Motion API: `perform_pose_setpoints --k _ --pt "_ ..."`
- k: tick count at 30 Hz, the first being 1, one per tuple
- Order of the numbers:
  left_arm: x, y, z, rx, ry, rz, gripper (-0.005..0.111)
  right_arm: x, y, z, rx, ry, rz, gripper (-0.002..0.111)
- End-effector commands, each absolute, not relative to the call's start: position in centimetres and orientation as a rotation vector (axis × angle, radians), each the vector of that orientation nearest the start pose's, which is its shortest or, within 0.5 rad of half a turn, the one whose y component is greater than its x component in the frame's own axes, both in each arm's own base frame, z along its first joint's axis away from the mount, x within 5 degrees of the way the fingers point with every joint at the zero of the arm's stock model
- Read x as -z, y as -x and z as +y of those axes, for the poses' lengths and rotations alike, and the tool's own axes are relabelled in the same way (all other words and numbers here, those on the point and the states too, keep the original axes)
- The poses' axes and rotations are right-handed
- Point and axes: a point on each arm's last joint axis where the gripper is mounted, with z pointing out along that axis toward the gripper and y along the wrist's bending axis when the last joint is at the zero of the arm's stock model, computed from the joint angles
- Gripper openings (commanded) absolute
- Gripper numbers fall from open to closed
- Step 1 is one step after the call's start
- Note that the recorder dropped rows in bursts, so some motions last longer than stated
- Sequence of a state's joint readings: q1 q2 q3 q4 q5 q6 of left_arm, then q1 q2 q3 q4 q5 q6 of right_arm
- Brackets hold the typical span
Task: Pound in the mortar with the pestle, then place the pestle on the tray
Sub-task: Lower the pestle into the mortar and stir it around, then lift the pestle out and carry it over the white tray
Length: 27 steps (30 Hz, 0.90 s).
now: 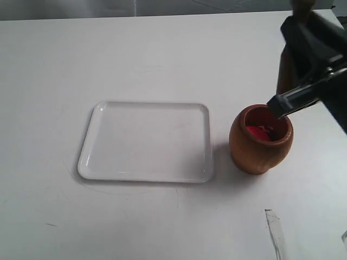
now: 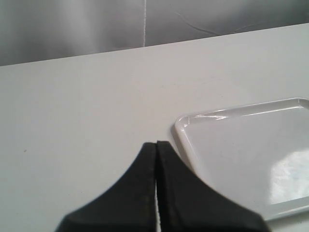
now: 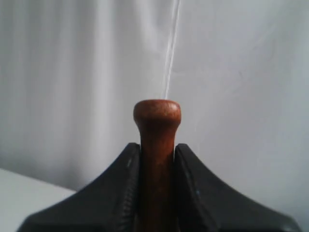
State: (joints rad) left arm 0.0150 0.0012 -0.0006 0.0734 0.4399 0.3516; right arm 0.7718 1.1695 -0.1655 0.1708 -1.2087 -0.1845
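The brown wooden mortar (image 1: 261, 140) stands upright on the white table, with something red (image 1: 259, 131) inside it. To its left lies the flat white tray (image 1: 97, 162), with nothing on it. My right gripper (image 1: 301, 26) hangs above and a little behind the mortar, shut on the reddish-brown pestle (image 1: 285, 73), which it holds upright with the thick end above the mortar's rim. In the right wrist view the pestle's knob (image 3: 157, 113) sticks out between the fingers of the right gripper (image 3: 157, 147). My left gripper (image 2: 156, 145) is shut on nothing, well away from the tray (image 2: 181, 126).
A clear plastic strip (image 1: 274, 230) lies on the table near the front right. A grey backdrop (image 2: 72, 29) rises behind the table's far edge. The left arm does not show in the exterior view.
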Motion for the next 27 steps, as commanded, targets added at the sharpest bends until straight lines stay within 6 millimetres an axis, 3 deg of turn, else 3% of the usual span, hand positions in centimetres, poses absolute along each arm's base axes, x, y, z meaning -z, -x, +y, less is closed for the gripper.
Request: perform_pose_setpoints --k 1,6,12,18,20,23,27 --pt "-17.4 -5.1 0.3 -0.302 -0.361 1.897 0.000 -25.2 -13.2 11.1 -0.447 0.440 1.130 0.000" --pt "-17.4 -5.1 0.3 -0.302 -0.361 1.897 0.000 -23.9 -13.8 11.7 -0.415 0.494 1.214 0.000" --pt "-17.4 -5.1 0.3 -0.302 -0.361 1.897 0.000 -20.8 -15.1 12.7 -0.374 0.553 1.361 0.000" --pt "-17.4 -5.1 0.3 -0.302 -0.361 1.897 0.000 -15.0 -16.4 13.7 -0.338 0.627 1.609 0.000" --pt "-17.4 -5.1 0.3 -0.302 -0.361 1.897 0.000 -14.0 -16.5 13.8 -0.322 0.641 1.652 0.000" --pt "-17.4 -5.1 0.3 -0.302 -0.361 1.897 0.000 -14.6 -16.6 13.5 -0.305 0.598 1.634 0.000" --pt "-17.4 -5.1 0.3 -0.302 -0.361 1.897 0.000 -19.5 -15.8 12.6 -0.325 0.523 1.419 0.000"
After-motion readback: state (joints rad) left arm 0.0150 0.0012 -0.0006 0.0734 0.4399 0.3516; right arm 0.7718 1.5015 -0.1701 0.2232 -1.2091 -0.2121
